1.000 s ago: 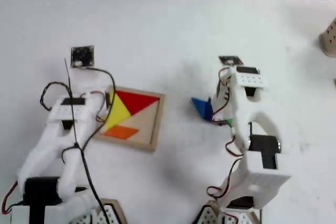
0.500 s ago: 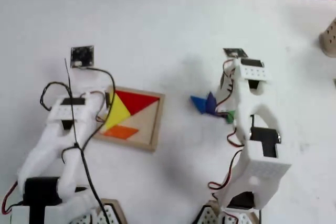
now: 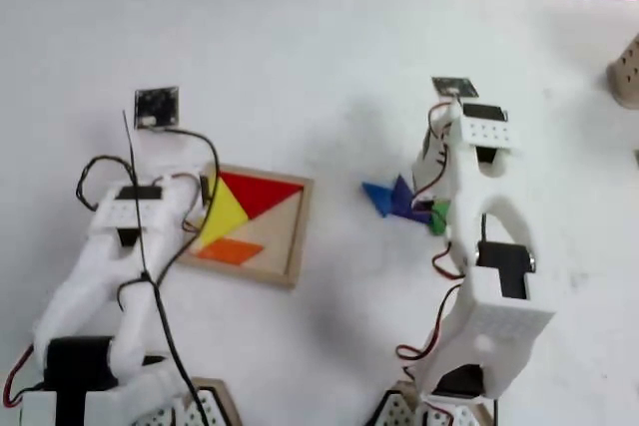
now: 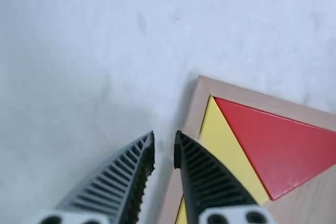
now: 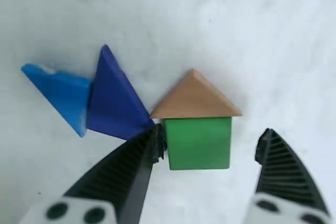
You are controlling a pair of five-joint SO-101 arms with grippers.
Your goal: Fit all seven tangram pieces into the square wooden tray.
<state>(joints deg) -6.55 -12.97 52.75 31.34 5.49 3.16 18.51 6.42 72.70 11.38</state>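
The right tool (image 5: 210, 136) stands wide, its jaws either side of the green square (image 5: 198, 144) on the white worktop (image 5: 262, 24). A tan triangle (image 5: 195, 98) touches the square's edge away from the tool. The dark blue triangle (image 5: 113, 106) lies just beside one jaw tip. The left tool (image 4: 164, 145), nearly closed on nothing, sits at a corner of the wooden tray (image 4: 195, 109), which holds yellow (image 4: 226, 145) and red (image 4: 278, 145) triangles.

Cameras: one fixed overhead, two on the wrists.
High view looks down from the arms' base side over the whole table (image 3: 319, 37), tray (image 3: 303, 231) left of centre. Left wrist camera sits close behind the left gripper (image 4: 164, 142), facing one tray corner. Right wrist camera sits close behind the right gripper (image 5: 212, 132), facing the green square (image 5: 198, 150). Both patches lie within the high view.
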